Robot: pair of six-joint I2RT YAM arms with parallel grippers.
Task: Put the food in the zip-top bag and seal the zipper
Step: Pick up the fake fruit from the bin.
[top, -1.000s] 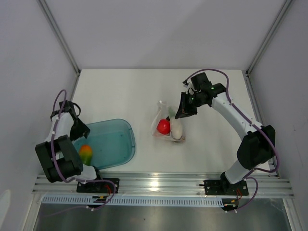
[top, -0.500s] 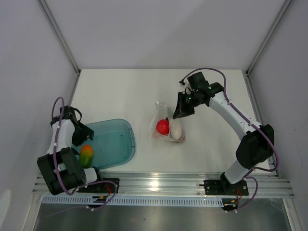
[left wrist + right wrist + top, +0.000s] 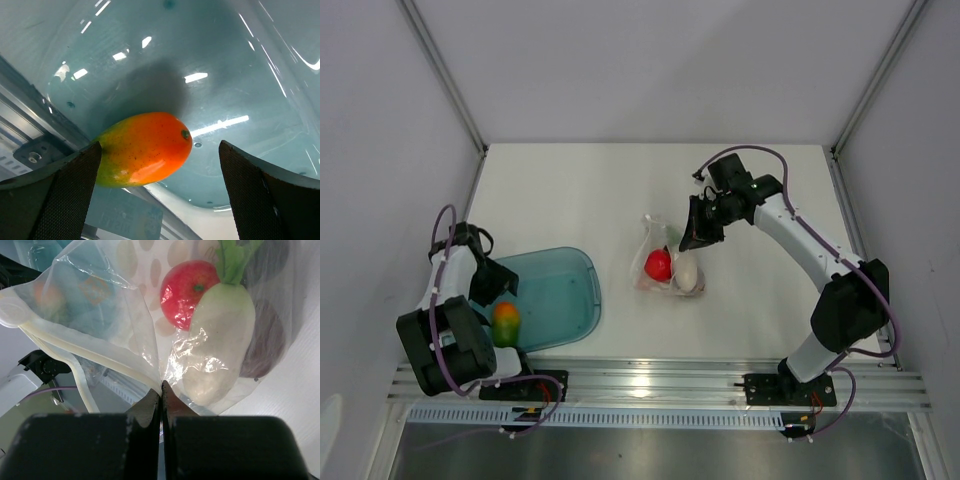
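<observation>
Your L gripper [image 3: 160,150] is wide open, R gripper [image 3: 161,390] clenched.
L jaws stand either side of mango [image 3: 140,150]; R pinches zip-top bag [image 3: 100,315] film.

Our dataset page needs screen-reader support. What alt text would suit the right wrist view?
The right gripper is shut on a fold of the clear zip-top bag, seen from close up. Through the crinkly film show a red round fruit, a green-topped white oblong piece and a dark maroon piece.
</observation>
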